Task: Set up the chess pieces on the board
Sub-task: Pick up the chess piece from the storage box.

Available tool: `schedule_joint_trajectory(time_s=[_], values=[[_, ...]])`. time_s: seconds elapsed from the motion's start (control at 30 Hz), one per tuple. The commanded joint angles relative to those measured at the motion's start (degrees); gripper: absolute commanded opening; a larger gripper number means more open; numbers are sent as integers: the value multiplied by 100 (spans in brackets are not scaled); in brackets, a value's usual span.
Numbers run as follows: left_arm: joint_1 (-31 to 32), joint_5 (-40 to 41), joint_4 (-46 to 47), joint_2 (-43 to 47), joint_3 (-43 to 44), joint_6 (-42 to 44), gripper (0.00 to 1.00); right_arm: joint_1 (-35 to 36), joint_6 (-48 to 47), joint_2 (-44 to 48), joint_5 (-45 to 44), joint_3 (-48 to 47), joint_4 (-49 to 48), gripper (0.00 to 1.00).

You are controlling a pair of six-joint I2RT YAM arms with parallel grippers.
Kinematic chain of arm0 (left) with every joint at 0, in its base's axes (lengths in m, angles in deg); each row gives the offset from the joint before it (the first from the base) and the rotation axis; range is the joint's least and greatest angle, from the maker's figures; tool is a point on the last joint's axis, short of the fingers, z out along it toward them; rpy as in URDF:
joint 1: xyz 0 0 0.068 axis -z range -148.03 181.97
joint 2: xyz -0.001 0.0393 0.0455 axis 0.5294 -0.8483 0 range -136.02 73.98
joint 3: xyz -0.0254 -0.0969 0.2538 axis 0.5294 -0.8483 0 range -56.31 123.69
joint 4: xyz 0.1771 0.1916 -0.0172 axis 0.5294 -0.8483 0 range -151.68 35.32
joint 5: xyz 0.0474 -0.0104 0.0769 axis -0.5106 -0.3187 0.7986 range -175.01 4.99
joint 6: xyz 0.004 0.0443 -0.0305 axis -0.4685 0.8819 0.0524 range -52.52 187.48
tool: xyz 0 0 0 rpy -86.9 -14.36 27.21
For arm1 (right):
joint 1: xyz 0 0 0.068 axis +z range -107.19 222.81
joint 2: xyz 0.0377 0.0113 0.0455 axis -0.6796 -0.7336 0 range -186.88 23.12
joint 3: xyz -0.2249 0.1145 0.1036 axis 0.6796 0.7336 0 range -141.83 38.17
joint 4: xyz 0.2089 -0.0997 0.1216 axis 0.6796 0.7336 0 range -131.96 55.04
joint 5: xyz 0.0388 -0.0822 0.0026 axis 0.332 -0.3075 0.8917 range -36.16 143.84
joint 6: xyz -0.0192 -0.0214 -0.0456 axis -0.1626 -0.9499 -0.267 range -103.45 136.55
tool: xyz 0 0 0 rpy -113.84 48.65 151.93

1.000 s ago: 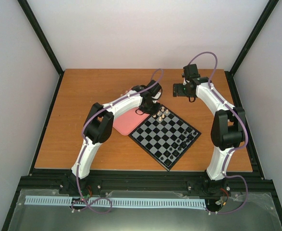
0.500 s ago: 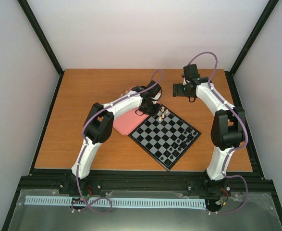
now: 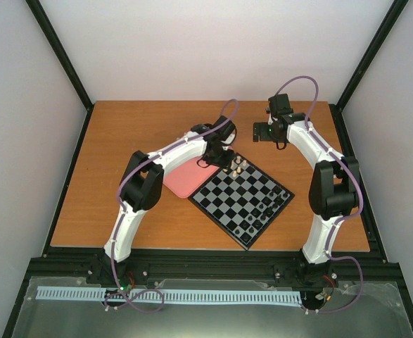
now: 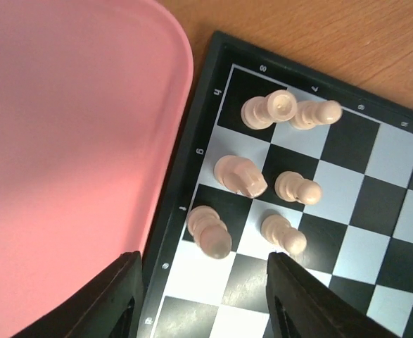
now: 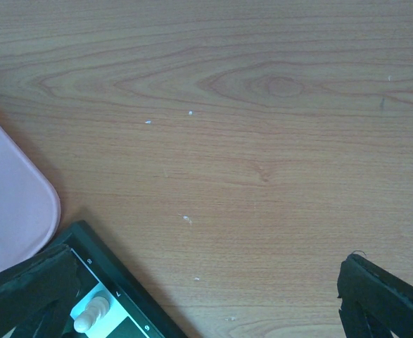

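So far, you had six cream chess pieces [image 4: 240, 174] standing in the board [image 4: 396, 151] corner at the left wrist view's centre, beside the pink tray [image 4: 65, 141]. Your left gripper [image 4: 205, 282] hung open, empty, just above them. Your right gripper [image 5: 202, 289] gaped over the table [image 5: 262, 141]. Most cream squares looked unfilled.

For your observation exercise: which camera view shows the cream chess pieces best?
Left wrist: six cream chess pieces stand close, shapes distinct. Top external shows tiny specks; right wrist catches one at its bottom edge.
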Motion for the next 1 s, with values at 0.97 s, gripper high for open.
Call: schedule_joint_trajectory(time_s=[0.97], values=[[-1160, 1476, -115, -742, 1501, 1126, 47, -32, 71, -249, 208, -256, -48, 100]])
